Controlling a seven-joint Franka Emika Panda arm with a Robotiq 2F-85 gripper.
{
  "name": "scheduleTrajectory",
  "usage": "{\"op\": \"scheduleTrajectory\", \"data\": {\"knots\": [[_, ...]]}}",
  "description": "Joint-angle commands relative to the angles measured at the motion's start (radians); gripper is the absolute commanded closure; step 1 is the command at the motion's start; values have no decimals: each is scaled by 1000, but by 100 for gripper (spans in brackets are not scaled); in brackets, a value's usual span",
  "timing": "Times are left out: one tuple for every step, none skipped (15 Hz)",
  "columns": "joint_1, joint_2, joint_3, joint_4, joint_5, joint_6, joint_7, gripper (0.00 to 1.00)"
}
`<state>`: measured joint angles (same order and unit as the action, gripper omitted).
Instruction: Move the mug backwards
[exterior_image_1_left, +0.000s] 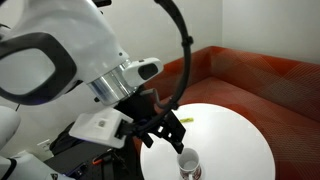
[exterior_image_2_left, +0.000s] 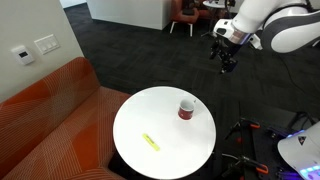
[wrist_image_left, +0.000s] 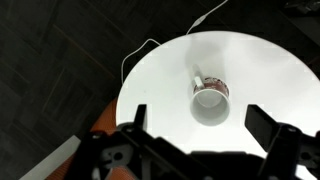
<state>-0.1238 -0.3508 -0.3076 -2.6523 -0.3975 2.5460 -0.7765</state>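
The mug (exterior_image_2_left: 186, 108) is small, white, with reddish markings. It stands upright on the round white table (exterior_image_2_left: 150, 115) near its edge. It also shows in an exterior view (exterior_image_1_left: 188, 162) and in the wrist view (wrist_image_left: 210, 98). My gripper (exterior_image_2_left: 226, 56) hangs in the air well above the mug. In the wrist view the gripper (wrist_image_left: 198, 122) is open and empty, its two black fingers wide apart with the mug seen between them below. It also shows in an exterior view (exterior_image_1_left: 160, 133).
A small flat yellow-green item (exterior_image_2_left: 150, 141) lies on the table, away from the mug. An orange-red sofa (exterior_image_2_left: 50, 120) curves around one side of the table. Dark carpet surrounds it. A white cable (wrist_image_left: 140, 55) lies on the floor.
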Motion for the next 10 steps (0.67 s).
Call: {"op": "scheduleTrajectory", "data": {"knots": [[38, 148, -40, 53, 106, 95, -183, 0], [41, 181, -44, 60, 148, 125, -239, 0], [47, 211, -48, 65, 197, 150, -296, 0], [51, 241, -45, 70, 250, 175, -350, 0], [52, 268, -37, 78, 298, 190, -400, 0], [48, 295, -23, 86, 335, 204, -437, 0], [44, 325, -9, 98, 367, 212, -473, 0], [38, 353, 11, 110, 385, 215, -487, 0], [29, 377, 28, 123, 390, 216, -495, 0], [20, 402, 48, 133, 374, 220, -479, 0]]}}
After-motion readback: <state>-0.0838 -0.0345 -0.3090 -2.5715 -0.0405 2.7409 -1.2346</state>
